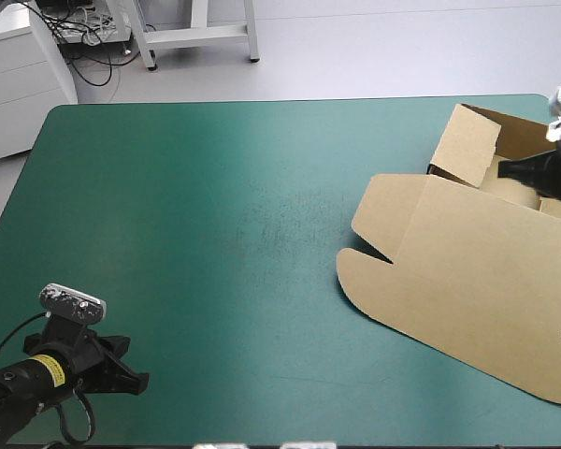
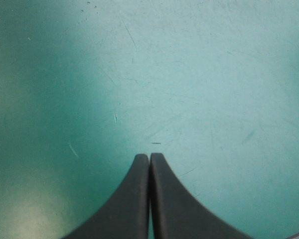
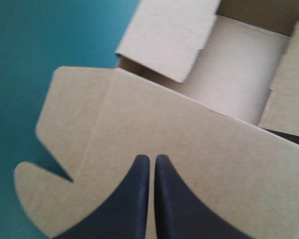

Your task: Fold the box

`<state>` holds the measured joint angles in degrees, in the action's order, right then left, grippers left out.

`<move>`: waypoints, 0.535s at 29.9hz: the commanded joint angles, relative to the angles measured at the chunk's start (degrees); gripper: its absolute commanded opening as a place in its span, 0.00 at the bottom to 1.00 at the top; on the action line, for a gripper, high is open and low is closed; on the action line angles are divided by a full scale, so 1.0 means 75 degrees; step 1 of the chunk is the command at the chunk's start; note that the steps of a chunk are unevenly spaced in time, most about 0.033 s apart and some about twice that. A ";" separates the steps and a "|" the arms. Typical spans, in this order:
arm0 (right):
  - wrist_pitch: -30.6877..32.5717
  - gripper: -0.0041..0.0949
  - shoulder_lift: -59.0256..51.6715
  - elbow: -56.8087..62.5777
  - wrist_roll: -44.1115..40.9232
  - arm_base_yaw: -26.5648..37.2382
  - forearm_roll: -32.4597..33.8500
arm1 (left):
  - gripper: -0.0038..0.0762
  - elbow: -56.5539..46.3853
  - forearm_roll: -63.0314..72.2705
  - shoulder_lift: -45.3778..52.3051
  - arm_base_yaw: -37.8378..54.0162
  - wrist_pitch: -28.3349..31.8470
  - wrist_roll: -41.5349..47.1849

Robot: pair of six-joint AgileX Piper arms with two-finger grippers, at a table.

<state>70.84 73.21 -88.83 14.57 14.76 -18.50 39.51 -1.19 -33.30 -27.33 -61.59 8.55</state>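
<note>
We see the left gripper [image 2: 149,156] and right gripper [image 3: 152,157] pinched closed, empty; a closed-tip shove may skid the box [image 1: 467,271] and flatten its raised walls.

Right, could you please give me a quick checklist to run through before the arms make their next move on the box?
1. Left gripper shut, over bare teal-green cover, clear of the box: ok.
2. Right gripper shut, above the lid: ok.
3. Lid lying flat on the cover: ok.
4. Box's left flap raised: ok.
5. Right gripper touching the lid: no.
6. Box's right side on the cover: cannot tell, out of view.
</note>
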 commanded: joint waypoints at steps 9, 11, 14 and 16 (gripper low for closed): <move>-0.1489 0.03 -0.2939 0.2302 0.0105 -0.2832 0.0879 | 0.01 0.0196 -0.0112 0.0642 -0.0041 0.1146 0.0054; -0.1579 0.03 -0.3496 0.2807 0.0201 -0.2894 0.0882 | 0.01 0.0196 -0.0189 0.0886 -0.0041 0.1146 0.0054; -0.2007 0.03 -0.4380 0.3483 0.0331 -0.2880 0.0955 | 0.01 0.0112 -0.0407 0.1337 -0.0041 0.1194 0.0000; -0.2332 0.03 -0.4968 0.4000 0.0362 -0.2880 0.1065 | 0.01 0.0007 -0.0613 0.1619 -0.0041 0.1194 0.0000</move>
<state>59.96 41.03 -61.54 16.14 -6.68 -11.21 39.01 -3.67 -23.25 -27.33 -56.38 8.42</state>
